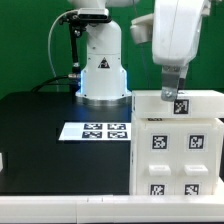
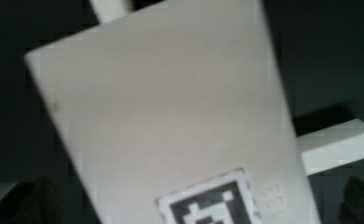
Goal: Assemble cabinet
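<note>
The arm is seen twice in the exterior view: its white base column stands at the back of the black table (image 1: 40,130), and its wrist end comes down from the top edge, approx. vertical, over the cabinet (image 1: 178,140). The wrist housing is a big white block, w/ a grey part below it narrowing toward the claw (image 1: 174,95). The claw is held right at the cabinet's top edge, near a tag fixed there; whether it touches the cabinet can't be told. The fingers are only partly made out in either view, but the claw is spread to its widest and nothing is seen pinched in it. In the wrist view two dark finger tips (image 2: 28,200) are glimpsed at the frame's lower corners, well apart, w/ the cabinet's white surface between them.

The cabinet is placed at the table's front corner on the exterior view's right, upright, in front of the arm's base. Its front face is marked w/ several black-and-white square tags, set in two columns. A black-and-white tag is seen just above that face; partly hidden. One more tag is shown on the white panel filling the wrist view, pattern blurred.

The marker board (image 1: 97,130) is laid flat on the table beside the cabinet, toward the exterior view's left, just before the arm's base. Four tags in a 2x2 block are carried on it. No brand name is legible anywhere.
</note>
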Available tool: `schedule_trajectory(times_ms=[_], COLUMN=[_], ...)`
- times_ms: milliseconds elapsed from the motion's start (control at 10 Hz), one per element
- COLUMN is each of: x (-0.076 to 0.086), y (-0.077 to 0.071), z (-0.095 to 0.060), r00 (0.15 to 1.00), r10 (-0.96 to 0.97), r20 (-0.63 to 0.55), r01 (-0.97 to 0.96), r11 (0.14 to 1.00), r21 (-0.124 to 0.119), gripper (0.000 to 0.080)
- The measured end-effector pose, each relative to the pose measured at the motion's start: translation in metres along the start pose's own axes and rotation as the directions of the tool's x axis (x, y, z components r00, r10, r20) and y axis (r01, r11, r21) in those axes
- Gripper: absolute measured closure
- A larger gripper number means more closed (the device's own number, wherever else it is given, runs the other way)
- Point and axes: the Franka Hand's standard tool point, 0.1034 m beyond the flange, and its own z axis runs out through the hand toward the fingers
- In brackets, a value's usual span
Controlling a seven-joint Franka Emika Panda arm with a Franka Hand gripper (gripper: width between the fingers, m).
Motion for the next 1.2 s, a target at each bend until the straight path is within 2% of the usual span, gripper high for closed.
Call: schedule_trajectory(times_ms=[200,400,600,700,800,1000,1200], x=[0.0032,0.002,0.0008,0.0002,0.0002,0.0004,0.0008], y=[-0.0086,-0.0063,-0.0061,-0.0059,-0.0059,-0.0061,-0.0051], z=[0.0041,0.0088,0.0094,0.0097,0.0098,0.0101,0.0103], r00=[0.999,0.999,0.996,0.995,0.99,0.957,0.878], r10=[0.04,0.045,0.083,0.099,0.142,0.291,0.478], r20=[0.029,0.009,0.012,0.012,0.012,0.011,-0.001], r01=[-0.041,-0.044,-0.083,-0.099,-0.142,-0.291,-0.478], r11=[0.999,0.999,0.997,0.995,0.99,0.957,0.878], r21=[0.023,-0.003,0.0,0.0,-0.001,-0.001,-0.007], gripper=[0.0003,0.0003,0.0016,0.0188,0.0246,0.0246,0.0246])
